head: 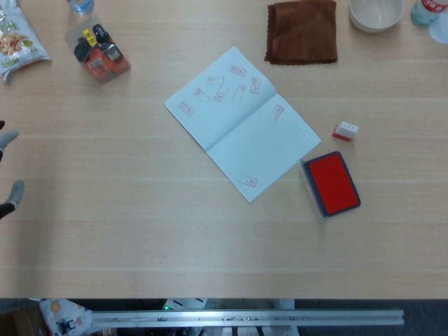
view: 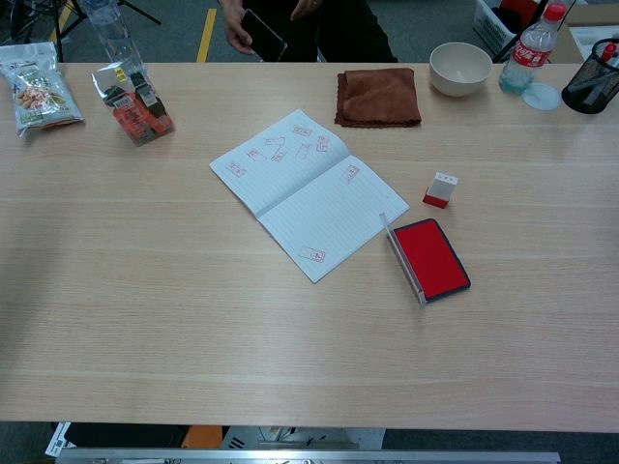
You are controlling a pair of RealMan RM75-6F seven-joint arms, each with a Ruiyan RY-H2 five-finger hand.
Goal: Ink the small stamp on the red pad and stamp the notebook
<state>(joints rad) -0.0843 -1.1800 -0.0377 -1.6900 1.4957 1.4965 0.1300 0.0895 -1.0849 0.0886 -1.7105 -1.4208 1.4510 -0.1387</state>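
An open notebook (head: 241,122) (view: 308,188) lies mid-table, tilted, with several red stamp marks on both pages. To its right, the red ink pad (head: 332,183) (view: 430,256) sits open with its lid raised along the left side. The small stamp (head: 345,131) (view: 440,189), white with a red base, stands just beyond the pad, untouched. Only fingertips of my left hand (head: 12,194) show at the far left edge of the head view, spread apart with nothing in them and far from the notebook. My right hand appears in neither view.
A brown cloth (head: 302,31) (view: 378,97) and a white bowl (head: 376,14) (view: 460,68) sit at the back right, beside a bottle (view: 527,48) and a black pen cup (view: 590,89). Snack bags (view: 39,94) (view: 131,97) lie at the back left.
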